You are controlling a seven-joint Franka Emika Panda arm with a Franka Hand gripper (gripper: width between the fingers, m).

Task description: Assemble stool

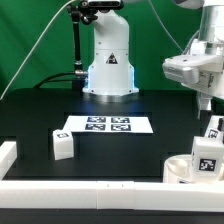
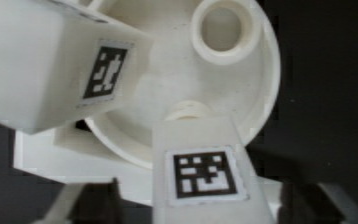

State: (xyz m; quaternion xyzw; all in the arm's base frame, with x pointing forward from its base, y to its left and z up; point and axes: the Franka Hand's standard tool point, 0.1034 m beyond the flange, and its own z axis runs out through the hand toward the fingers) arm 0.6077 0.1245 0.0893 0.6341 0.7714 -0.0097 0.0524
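The white round stool seat (image 1: 181, 170) stands at the front of the exterior view's right, with tagged block legs (image 1: 213, 128) standing up from it. In the wrist view the seat (image 2: 194, 90) shows a round hole (image 2: 224, 30), one leg (image 2: 201, 165) in the middle and a second leg (image 2: 73, 70) beside it. A loose leg (image 1: 62, 145) lies on the table at the exterior view's left. My gripper (image 1: 205, 100) hangs just above the seat. Its dark fingers (image 2: 83, 200) stand apart on either side of the middle leg, with gaps, so it is open (image 2: 197, 208).
The marker board (image 1: 105, 125) lies in the table's middle before the robot base (image 1: 108, 60). Long white rails run along the front edge (image 1: 90, 190) and the exterior view's left edge (image 1: 6, 152). A green backdrop stands behind.
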